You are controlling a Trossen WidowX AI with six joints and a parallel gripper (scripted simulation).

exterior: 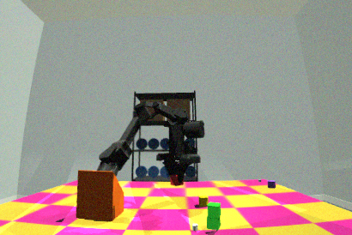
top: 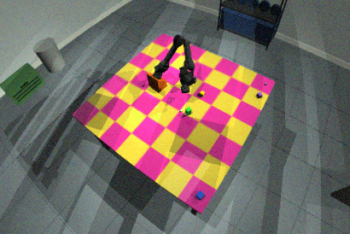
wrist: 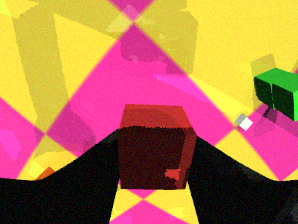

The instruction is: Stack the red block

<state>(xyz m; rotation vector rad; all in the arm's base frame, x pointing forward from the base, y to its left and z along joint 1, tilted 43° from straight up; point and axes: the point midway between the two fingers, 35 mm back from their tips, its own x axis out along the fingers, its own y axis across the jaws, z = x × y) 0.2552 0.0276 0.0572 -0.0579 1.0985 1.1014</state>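
The red block [exterior: 174, 180] [wrist: 155, 157] is between the two black fingers, raised above the checkered mat. My gripper [exterior: 176, 177] [wrist: 153, 136] is shut on it; in the top view the gripper [top: 184, 90] hides the block. The green tower [top: 188, 111] [exterior: 214, 216] [wrist: 276, 92] is two green blocks, one on the other, standing upright on the mat. The gripper and red block are apart from the tower, which is to their right in the exterior view and at the right edge of the wrist view.
A tiny white cube [top: 181, 111] [exterior: 195, 227] [wrist: 244, 122] lies beside the tower. A yellow block [top: 201, 94] [exterior: 203, 201] is behind it. An orange wedge [top: 156, 82] [exterior: 95, 195] stands near the arm. A purple block [top: 259, 95] [exterior: 271, 183] and a blue block [top: 200, 195] lie farther off.
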